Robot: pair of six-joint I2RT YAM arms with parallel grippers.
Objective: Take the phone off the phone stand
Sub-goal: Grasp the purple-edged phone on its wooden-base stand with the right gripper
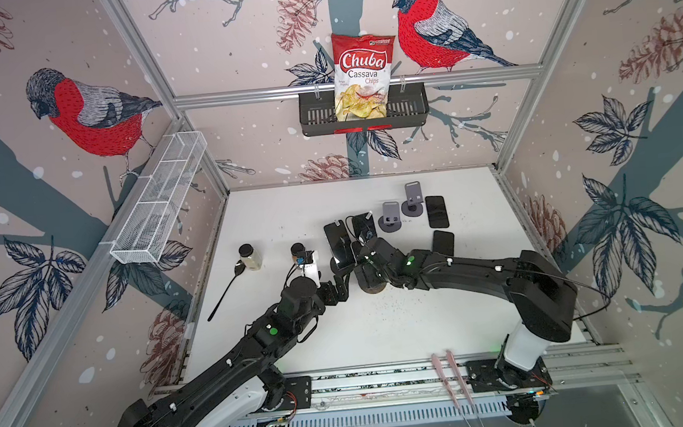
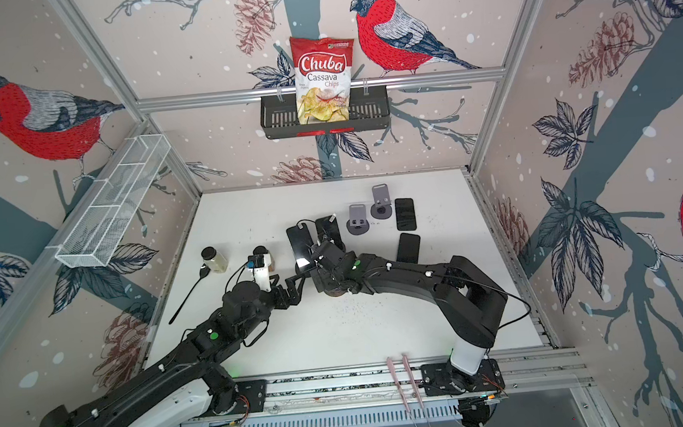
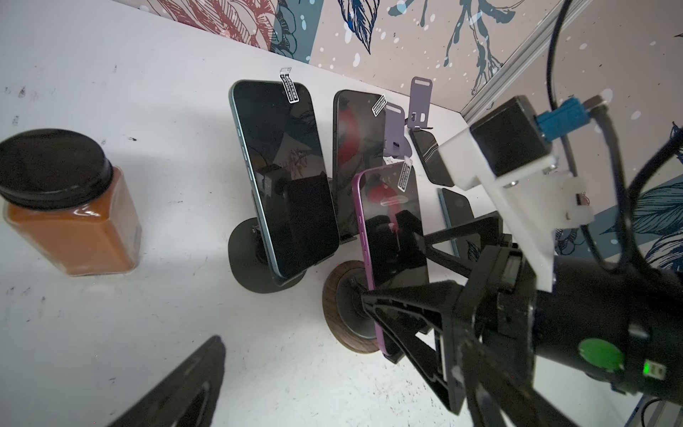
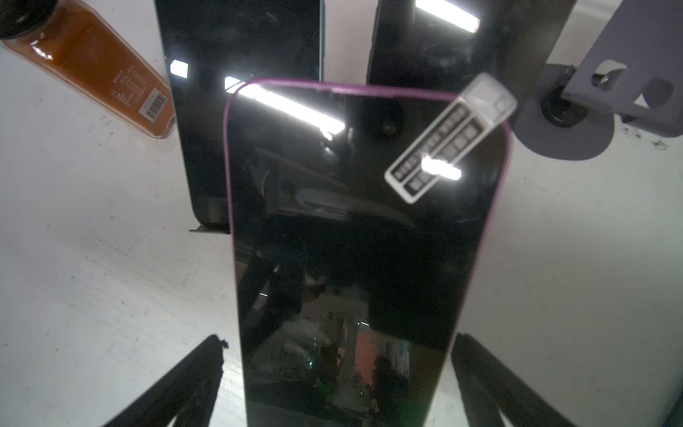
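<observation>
Orange spice jar [image 3: 70,222] seen left of centre. Left gripper [image 1: 342,283] spread wide, nothing held, poised near teal phone [image 3: 284,177]. Purple phone [image 4: 351,240] propped on wood-based stand [image 3: 334,314], mid-table. Right gripper [image 4: 338,342] set wide astride its side edges; not gripping it yet.

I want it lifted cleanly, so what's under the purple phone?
A round wooden base with a dark disc on it sits on the table under the phone. Whatever props the phone up above that is hidden behind the phone itself.
</observation>
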